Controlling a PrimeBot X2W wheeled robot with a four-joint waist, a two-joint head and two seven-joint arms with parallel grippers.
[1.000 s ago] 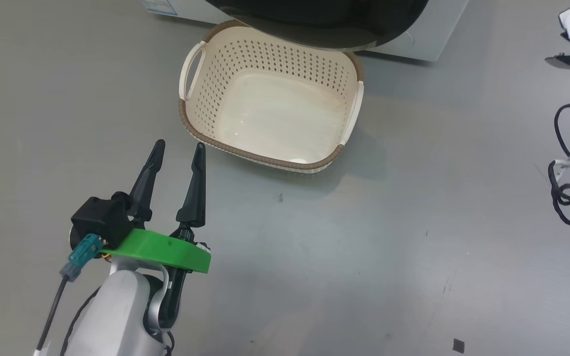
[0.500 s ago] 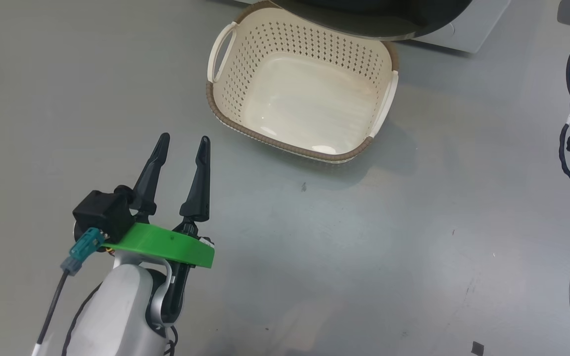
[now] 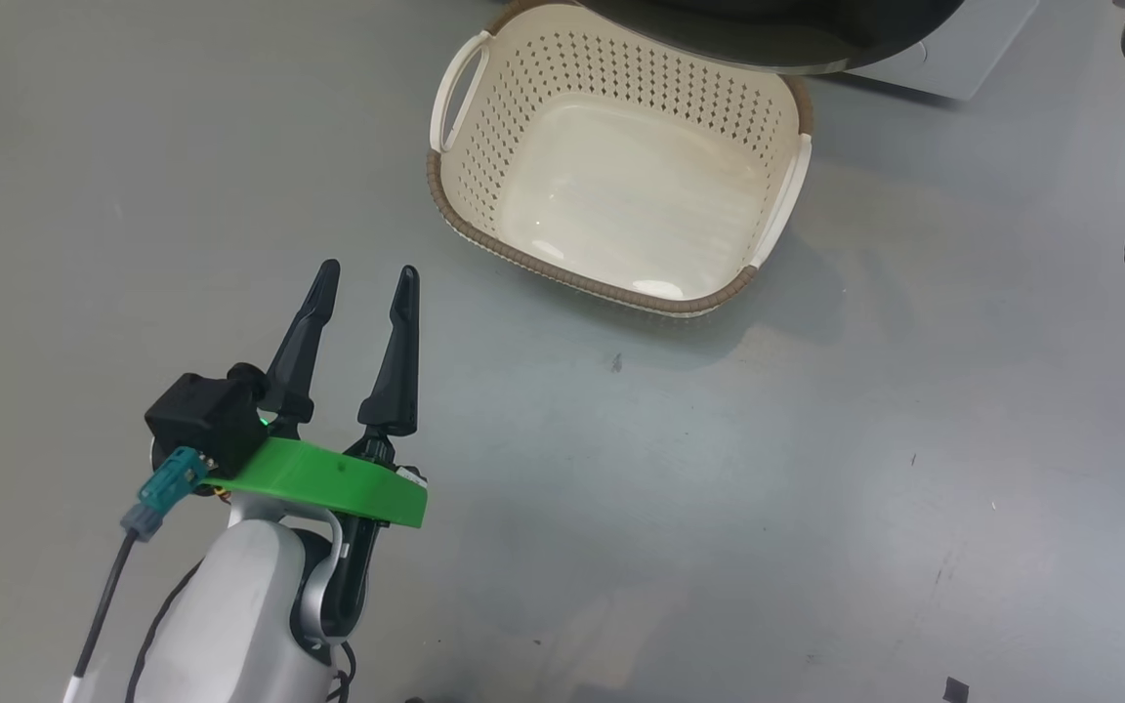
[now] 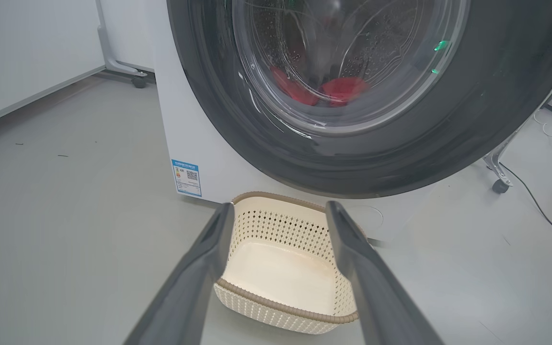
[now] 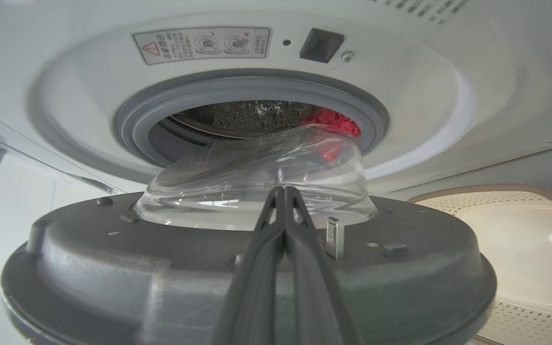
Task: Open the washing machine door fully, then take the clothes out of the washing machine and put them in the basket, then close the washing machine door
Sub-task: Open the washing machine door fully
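While the door (image 5: 113, 268) hangs part-open, closed, empty right jaws should press it wider; left jaws gape empty.

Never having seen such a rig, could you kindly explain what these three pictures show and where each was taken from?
It is a two-armed robot. The head view looks down at the grey floor, where an empty cream perforated plastic basket stands; the left gripper hovers open, holding nothing. The left wrist view faces the white washing machine and its glossy black-ringed glass door, red clothes behind it. The right wrist view shows the right gripper, shut, before the partly open door's grey inner side.
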